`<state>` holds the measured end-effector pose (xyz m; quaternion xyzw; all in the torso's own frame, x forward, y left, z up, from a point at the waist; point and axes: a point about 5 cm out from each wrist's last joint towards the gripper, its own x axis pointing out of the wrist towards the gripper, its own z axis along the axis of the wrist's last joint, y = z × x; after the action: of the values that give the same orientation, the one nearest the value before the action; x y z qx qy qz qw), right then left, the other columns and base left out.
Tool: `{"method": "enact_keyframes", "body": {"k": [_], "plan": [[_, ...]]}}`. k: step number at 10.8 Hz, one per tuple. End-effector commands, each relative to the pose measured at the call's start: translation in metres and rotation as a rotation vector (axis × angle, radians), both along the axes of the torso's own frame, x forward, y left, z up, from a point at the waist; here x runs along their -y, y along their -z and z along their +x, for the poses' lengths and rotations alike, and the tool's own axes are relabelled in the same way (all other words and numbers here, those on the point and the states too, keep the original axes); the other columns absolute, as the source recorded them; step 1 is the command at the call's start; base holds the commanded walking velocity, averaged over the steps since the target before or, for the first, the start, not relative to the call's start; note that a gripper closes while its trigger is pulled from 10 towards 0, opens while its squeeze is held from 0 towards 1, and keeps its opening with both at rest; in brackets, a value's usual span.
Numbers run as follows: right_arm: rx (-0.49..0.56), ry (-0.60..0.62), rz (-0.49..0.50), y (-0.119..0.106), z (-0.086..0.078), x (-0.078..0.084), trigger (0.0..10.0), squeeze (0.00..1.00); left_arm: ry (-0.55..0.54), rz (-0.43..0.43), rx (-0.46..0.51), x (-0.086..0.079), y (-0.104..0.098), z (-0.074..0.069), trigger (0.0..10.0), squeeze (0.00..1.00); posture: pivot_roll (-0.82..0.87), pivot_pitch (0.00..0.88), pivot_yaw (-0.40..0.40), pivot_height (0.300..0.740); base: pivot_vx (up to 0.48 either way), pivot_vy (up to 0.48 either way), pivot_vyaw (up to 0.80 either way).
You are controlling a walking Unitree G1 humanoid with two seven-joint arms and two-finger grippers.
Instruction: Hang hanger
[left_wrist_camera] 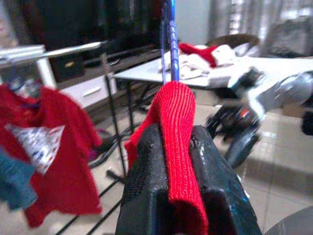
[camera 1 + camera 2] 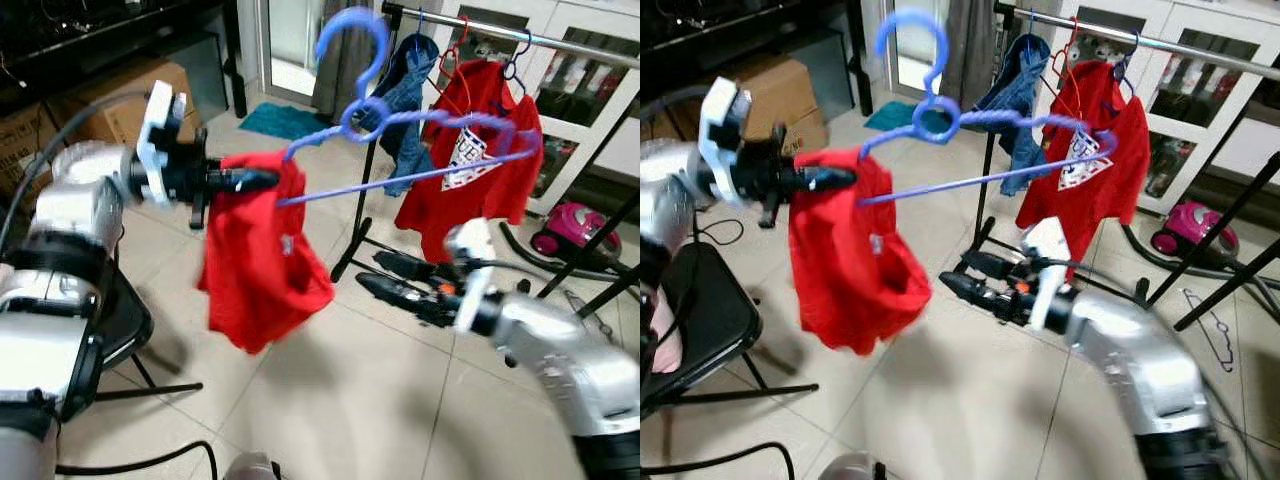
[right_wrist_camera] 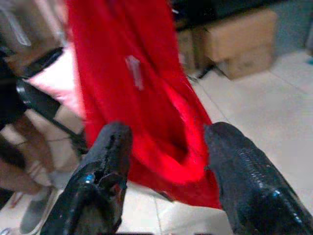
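Left tool [image 2: 262, 180] clamps red shirt [image 2: 260, 262] on blue hanger [image 2: 420, 130]; right tool [image 3: 166, 161] open; rail [image 2: 520, 38] at 1 o'clock, hanging not yet done

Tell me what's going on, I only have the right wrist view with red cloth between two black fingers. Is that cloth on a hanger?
Observer: Yes, the red fabric garment hangs off one end of a purple plastic hanger.
Operator: Who holds it?
Observer: The left gripper, shut on the cloth-covered hanger end.
Operator: Where's my right gripper?
Observer: The right gripper hovers open, lower, beside the garment's hem, not touching.
Operator: Is the rail close?
Observer: The silver metal clothes rail stands beyond, already carrying a red printed T-shirt.
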<state>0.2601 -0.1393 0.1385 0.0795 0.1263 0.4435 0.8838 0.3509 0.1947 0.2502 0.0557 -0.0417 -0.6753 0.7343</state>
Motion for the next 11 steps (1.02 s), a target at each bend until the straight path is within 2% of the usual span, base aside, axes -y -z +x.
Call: {"method": "enact_keyframes", "body": {"k": [1,3,5,8,9,11], "plan": [[-0.019,0.046,-0.010,0.004,0.001,0.001,10.0,1.00,0.055,-0.021,0.048,0.008,-0.017,-0.002,0.0,0.00,0.04,0.000,0.021,0.740,0.000,0.000,0.00],[-0.084,0.068,0.034,0.015,-0.011,-0.005,10.0,1.00,0.117,-0.025,0.075,0.013,-0.030,-0.011,0.0,0.00,0.03,0.000,0.032,0.740,0.000,0.000,0.00],[-0.117,0.117,0.031,0.020,-0.013,-0.004,10.0,1.00,0.133,-0.017,0.085,0.013,-0.033,-0.015,0.0,0.00,0.01,0.000,0.040,0.740,0.000,0.000,0.00],[-0.168,0.065,0.098,0.015,-0.031,-0.013,10.0,1.00,0.161,-0.042,0.114,0.020,-0.036,-0.017,0.0,0.00,-0.02,0.000,0.069,0.740,0.000,0.000,0.00],[-0.183,0.044,0.103,0.014,-0.037,-0.015,10.0,0.00,0.161,-0.045,0.119,0.019,-0.035,-0.018,0.0,0.00,-0.03,0.000,0.078,0.740,0.000,0.000,0.00],[-0.223,0.041,0.046,0.022,-0.044,-0.024,10.0,0.00,0.151,-0.056,0.131,0.017,-0.035,-0.020,0.0,0.00,-0.05,0.000,0.086,0.740,0.000,0.000,0.00]]}}
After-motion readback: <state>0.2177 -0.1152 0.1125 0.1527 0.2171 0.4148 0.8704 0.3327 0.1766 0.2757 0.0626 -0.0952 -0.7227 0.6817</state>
